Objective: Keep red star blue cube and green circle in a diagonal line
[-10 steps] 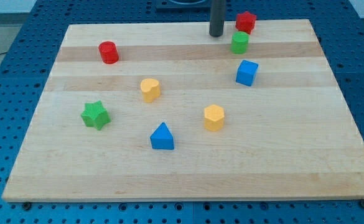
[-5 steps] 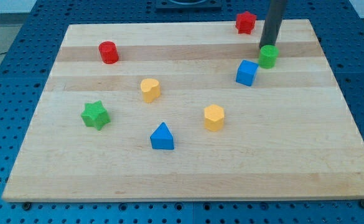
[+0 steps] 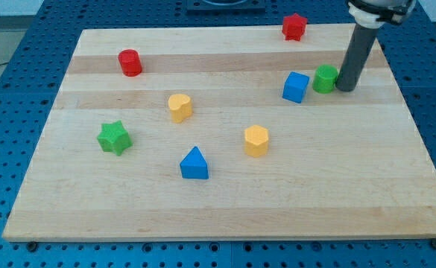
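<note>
My tip (image 3: 345, 88) stood on the bench (image 3: 225, 208) at the view's right, touching or all but touching the right side of the green circle (image 3: 325, 78). There was no hand on this arm to be open or closed, only the straight dark rod (image 3: 355, 56) coming down from the view's top right corner.

Just beyond the green circle, to the left of my tip, sat the blue cube (image 3: 296, 87), close beside the circle with a narrow gap showing between them. The red star (image 3: 294, 27) lay up and to the left of my tip, near the bench's top edge, well apart from the other two.

Farther left of my tip and lower in the view sat a yellow hexagonal block (image 3: 256, 141), and beyond it a blue triangle (image 3: 194, 164). A yellow block of rounded shape (image 3: 179, 107) lay well to the left, roughly level with the rod's end or slightly lower. A green star (image 3: 114, 138) sat farther left still, and a red cylinder (image 3: 130, 62) rested far to the left and a little higher than my tip.
</note>
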You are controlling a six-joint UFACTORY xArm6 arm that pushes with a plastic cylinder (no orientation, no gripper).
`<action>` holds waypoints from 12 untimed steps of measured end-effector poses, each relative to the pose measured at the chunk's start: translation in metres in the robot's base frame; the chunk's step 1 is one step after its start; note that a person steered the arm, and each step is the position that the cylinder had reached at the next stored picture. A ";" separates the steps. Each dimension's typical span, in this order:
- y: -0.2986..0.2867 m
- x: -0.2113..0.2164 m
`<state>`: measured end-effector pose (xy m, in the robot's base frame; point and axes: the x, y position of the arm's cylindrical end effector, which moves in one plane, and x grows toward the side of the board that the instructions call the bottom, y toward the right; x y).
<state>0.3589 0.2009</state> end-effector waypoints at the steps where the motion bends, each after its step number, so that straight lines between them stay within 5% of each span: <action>1: -0.012 -0.042; 3: -0.027 0.020; 4: -0.034 -0.031; 6: 0.020 -0.025; 8: 0.074 -0.116; 10: 0.051 -0.168; 12: -0.012 -0.164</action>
<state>0.1951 0.1888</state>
